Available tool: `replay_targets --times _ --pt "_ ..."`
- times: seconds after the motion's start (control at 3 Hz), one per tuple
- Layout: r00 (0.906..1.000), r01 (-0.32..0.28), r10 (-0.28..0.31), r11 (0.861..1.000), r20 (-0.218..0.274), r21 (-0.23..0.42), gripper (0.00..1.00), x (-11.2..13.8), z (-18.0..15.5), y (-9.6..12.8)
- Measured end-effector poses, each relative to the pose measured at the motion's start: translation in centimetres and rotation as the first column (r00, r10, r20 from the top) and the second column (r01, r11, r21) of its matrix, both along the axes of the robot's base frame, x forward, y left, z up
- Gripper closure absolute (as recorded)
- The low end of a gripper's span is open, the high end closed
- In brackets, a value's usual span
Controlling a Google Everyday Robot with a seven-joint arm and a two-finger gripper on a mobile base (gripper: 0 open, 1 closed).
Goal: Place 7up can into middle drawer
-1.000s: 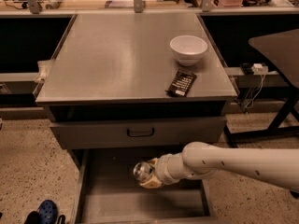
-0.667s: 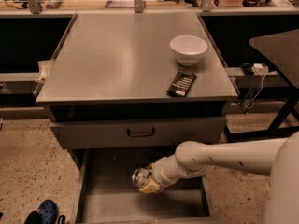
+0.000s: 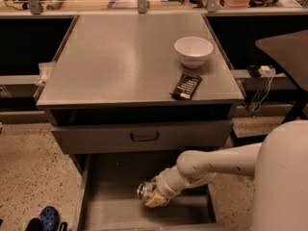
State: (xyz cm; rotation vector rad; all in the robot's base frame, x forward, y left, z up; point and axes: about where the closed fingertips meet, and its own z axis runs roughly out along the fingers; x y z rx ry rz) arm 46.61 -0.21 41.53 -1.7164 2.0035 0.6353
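The 7up can (image 3: 143,190) shows its shiny silver end, lying sideways in my gripper (image 3: 153,197). The gripper is opening to release the can inside the open middle drawer (image 3: 110,213), low over the grey floor near its middle. My white arm (image 3: 211,165) reaches in from the right, over the drawer's right wall. Most of the can's body is hidden by the fingers (image 3: 157,202).
A closed grey drawer front with a dark loop handle (image 3: 144,136) sits just above the open drawer. On the cabinet top stand a white bowl (image 3: 193,51) and a flat black snack packet (image 3: 186,85). A blue shoe (image 3: 48,217) lies on the floor at the lower left.
My gripper has moved slightly left and down with the can, lower into the open drawer. The bowl and packet have not moved.
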Motion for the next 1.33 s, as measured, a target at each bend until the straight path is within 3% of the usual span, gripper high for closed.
replay_targets --times 0.33,1.0,1.33 --pt "0.9997 -0.002 0.003 1.0 -0.023 0.031 0.6 -0.7 -1.32 -0.74" --pt "0.9996 -0.002 0.002 0.999 -0.026 0.034 0.13 -0.81 -1.5 -0.87" --pt "0.9996 -0.002 0.003 0.999 -0.026 0.034 0.0 -0.81 -1.5 -0.86"
